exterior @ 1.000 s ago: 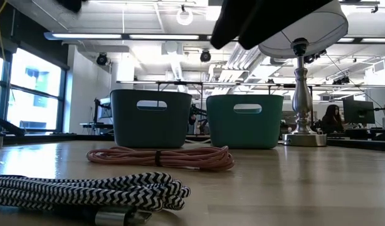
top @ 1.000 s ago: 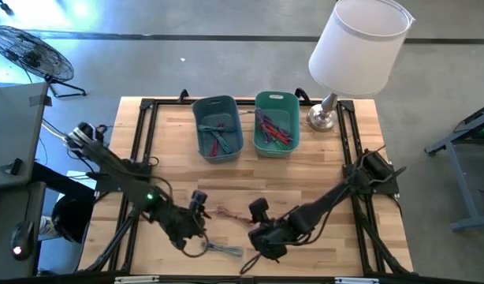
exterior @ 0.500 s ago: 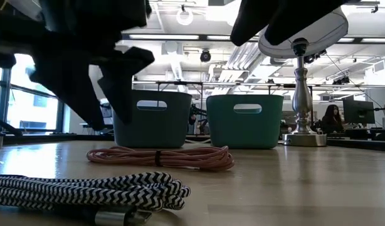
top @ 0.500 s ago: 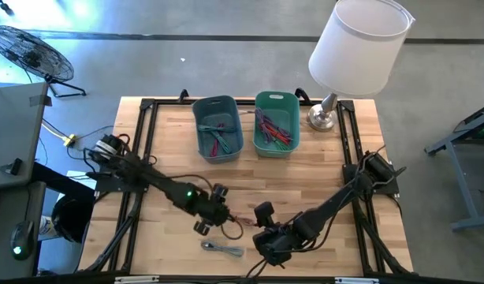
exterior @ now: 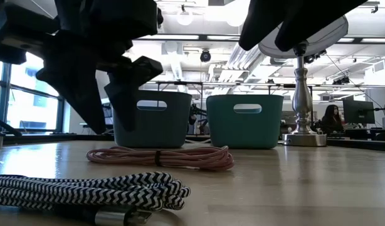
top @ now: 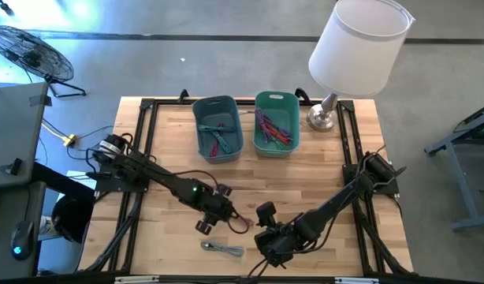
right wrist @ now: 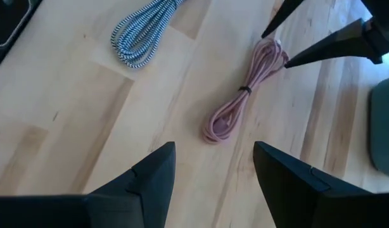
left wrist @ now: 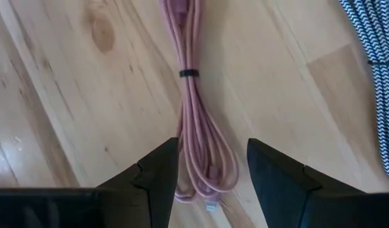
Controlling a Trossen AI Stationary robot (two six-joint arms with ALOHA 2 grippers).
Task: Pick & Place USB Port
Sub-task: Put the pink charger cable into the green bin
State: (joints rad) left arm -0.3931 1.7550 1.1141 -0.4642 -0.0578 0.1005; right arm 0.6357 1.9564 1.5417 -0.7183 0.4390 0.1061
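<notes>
Dark fingers of my left gripper (left wrist: 210, 174) stand apart, straddling the near loop end of the pink cable (left wrist: 196, 114), which lies on the wooden table (left wrist: 68, 95); its long axis runs straight away from my wrist, in line with the gap. My right gripper (right wrist: 213, 171), also parted and empty, waits farther off; the striped cable (right wrist: 140, 28) lies well apart. Left arm is nearer

In the low view the black-and-white braided cable (exterior: 86, 191) runs off the picture's left edge, and its near end is blurred. The lamp (top: 354, 55) shade hides part of the table's (top: 321, 170) far right corner in the high view. What fills the two bins (top: 218, 130) is coloured cables.
</notes>
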